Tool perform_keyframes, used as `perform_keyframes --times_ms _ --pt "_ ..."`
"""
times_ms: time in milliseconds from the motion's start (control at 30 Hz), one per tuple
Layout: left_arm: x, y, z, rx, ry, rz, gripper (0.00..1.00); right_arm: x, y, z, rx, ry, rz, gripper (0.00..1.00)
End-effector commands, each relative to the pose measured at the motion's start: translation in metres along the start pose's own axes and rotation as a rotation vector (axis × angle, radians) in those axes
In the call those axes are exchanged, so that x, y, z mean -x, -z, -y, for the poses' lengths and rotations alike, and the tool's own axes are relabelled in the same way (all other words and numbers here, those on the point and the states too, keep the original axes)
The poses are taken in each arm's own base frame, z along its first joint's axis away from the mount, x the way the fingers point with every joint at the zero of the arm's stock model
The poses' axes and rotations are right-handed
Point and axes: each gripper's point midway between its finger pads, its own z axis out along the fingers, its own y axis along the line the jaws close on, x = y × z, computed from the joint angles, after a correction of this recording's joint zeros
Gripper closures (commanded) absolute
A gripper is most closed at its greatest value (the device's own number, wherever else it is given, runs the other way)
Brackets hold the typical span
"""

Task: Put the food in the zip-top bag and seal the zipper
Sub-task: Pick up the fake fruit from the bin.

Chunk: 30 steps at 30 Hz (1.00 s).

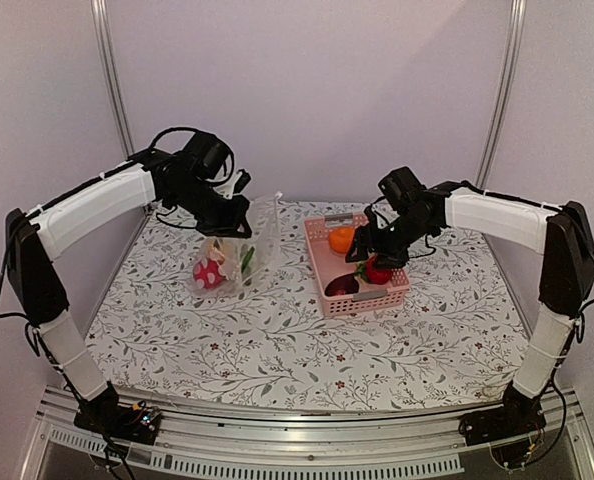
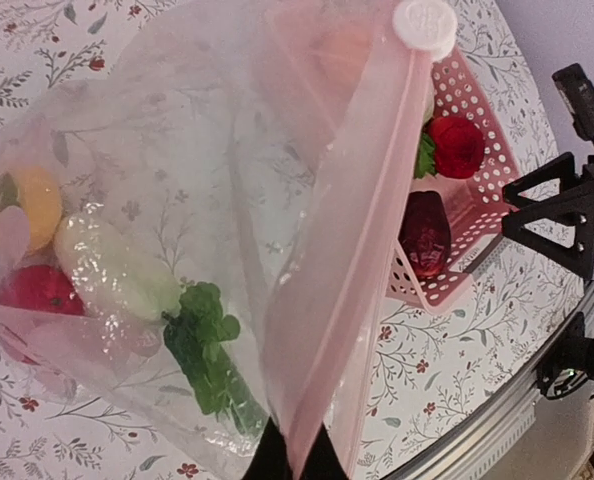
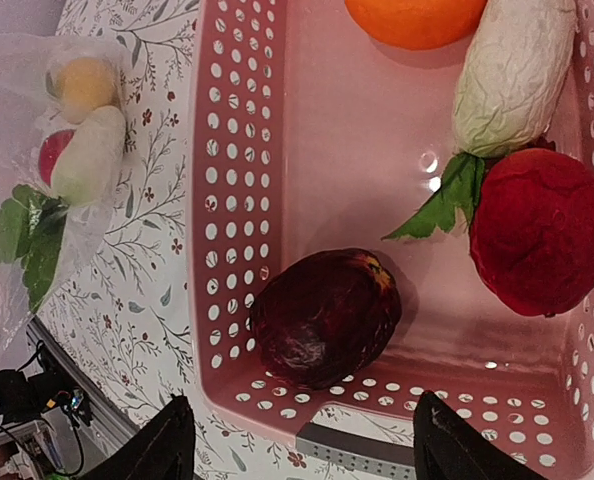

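The clear zip-top bag (image 1: 239,250) lies on the table at the left, its mouth edge lifted. My left gripper (image 1: 239,222) is shut on the zipper (image 2: 352,230), pinching the pink strip between its fingertips (image 2: 295,462). Inside the bag are a red fruit (image 2: 37,290), a yellow one (image 2: 35,200), a cream-white one (image 2: 112,270) and green leaves (image 2: 207,350). My right gripper (image 1: 369,262) is open above the pink basket (image 1: 322,270), its fingers apart over the near wall. In the basket lie a dark purple piece (image 3: 325,315), a red one (image 3: 542,230), an orange one (image 3: 412,20) and a cream-white leafy one (image 3: 512,75).
The floral tablecloth (image 1: 277,340) covers the table. A metal rail (image 1: 307,420) runs along the near edge. The bag (image 3: 47,160) shows left of the basket in the right wrist view. The right arm (image 2: 577,200) shows beyond the basket in the left wrist view.
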Motion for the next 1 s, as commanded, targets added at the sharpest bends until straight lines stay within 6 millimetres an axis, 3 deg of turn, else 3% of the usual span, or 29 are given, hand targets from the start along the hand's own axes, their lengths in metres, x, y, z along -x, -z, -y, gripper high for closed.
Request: perform_keyframes --times_ms 0,233,600,967 --pt "0.002 0.01 0.002 -0.012 -0.023 0.027 1.0 0.003 -0.016 -0.007 0.011 -0.007 -0.057 0.26" --pt "-0.002 0.007 -0.001 -0.006 -0.012 0.016 1.0 -0.002 -0.053 0.0 0.0 -0.021 -0.171 0.25" --pt "-0.002 0.004 -0.001 -0.006 -0.022 0.01 1.0 -0.014 -0.078 0.018 -0.059 -0.053 -0.245 0.25" --pt "-0.004 0.001 -0.001 -0.013 -0.029 -0.002 1.0 -0.025 -0.101 0.014 -0.003 -0.067 -0.311 0.21"
